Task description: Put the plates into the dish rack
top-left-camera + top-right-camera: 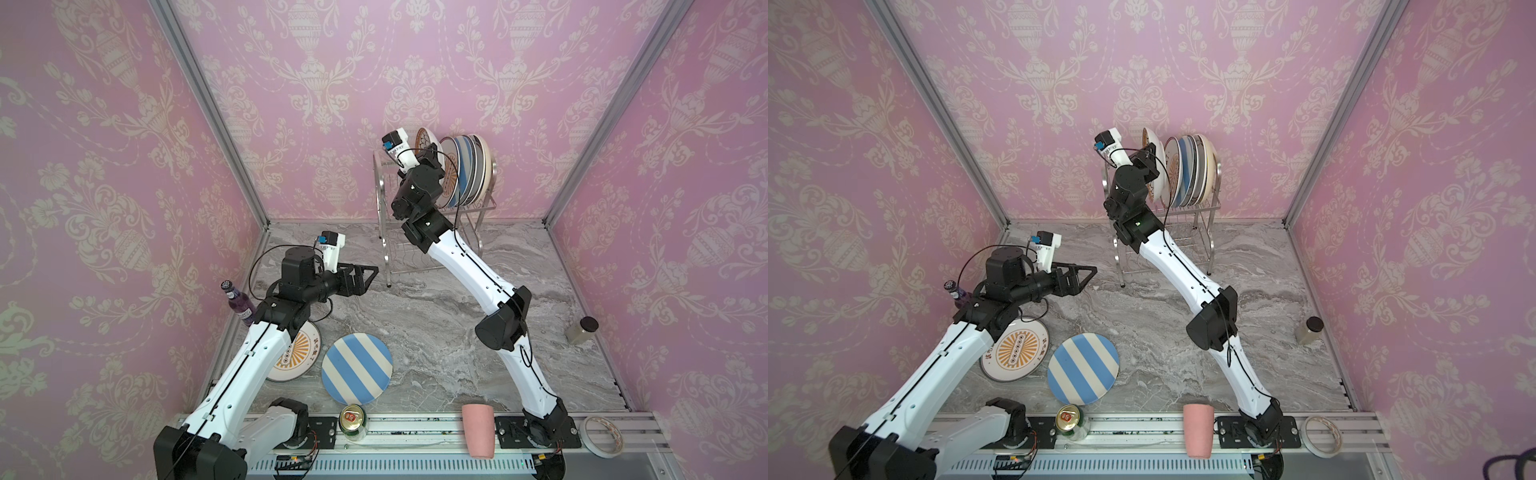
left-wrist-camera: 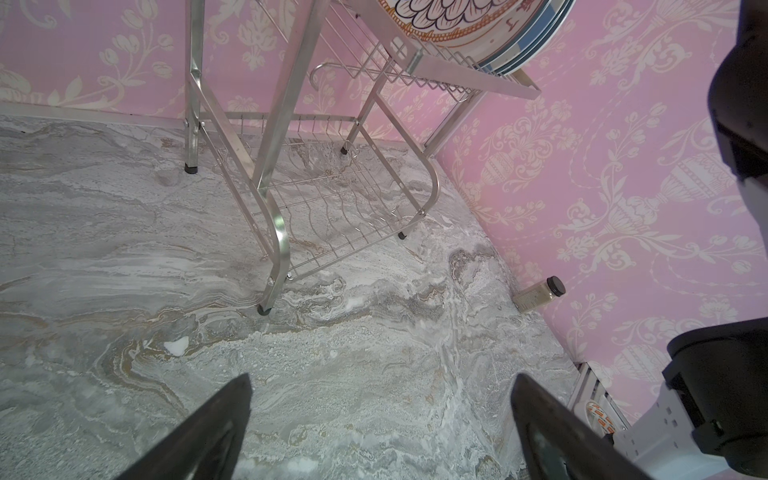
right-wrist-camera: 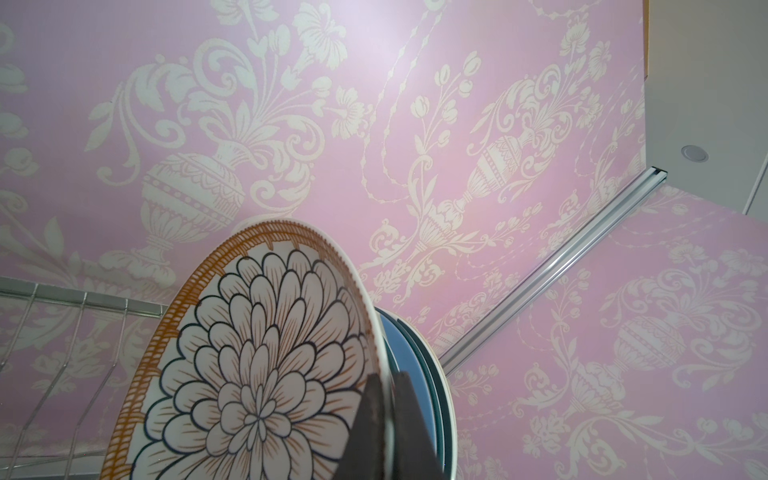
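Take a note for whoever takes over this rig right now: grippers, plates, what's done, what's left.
Right gripper: shut on the petal plate by its rim, upright at the dish rack top tier.
Left gripper: open, empty, above the table.
Done: several racked plates upright on that tier.
Left: seat and release the petal plate; rack the sunburst plate and striped plate lying on the table.

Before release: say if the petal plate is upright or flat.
Upright: the petal plate stands on edge beside racked plates, right gripper shut on its rim.
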Controlling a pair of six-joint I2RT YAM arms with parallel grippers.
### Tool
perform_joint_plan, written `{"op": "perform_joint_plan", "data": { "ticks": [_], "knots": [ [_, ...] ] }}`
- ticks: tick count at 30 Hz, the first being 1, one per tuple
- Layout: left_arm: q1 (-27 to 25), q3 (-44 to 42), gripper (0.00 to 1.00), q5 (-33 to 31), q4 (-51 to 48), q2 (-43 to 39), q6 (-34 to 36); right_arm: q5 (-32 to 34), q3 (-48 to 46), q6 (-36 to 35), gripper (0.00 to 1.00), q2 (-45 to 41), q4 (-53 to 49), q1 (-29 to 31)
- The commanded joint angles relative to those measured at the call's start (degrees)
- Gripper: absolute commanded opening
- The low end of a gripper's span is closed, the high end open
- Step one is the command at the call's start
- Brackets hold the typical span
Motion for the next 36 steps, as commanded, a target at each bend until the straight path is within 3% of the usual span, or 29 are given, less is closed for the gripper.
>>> {"op": "perform_joint_plan", "data": {
  "ticks": [1, 28, 36],
  "knots": [
    [0.49, 0.3, 0.99, 0.64, -0.72, -0.47, 1.52, -3.39, 2.71, -2.4, 0.0, 0.0, 8.01, -0.77],
    [0.93, 0.3, 0.99, 0.47, -0.97, -0.34, 1.87, -5.93, -3.31, -6.17, 0.0, 1.51, 11.38, -2.2],
    [1.04, -0.14, 0.99, 0.39, -0.84, -0.61, 1.73, -5.69, -4.25, -5.85, 0.12, 0.44, 10.97, -2.07]
  ]
}}
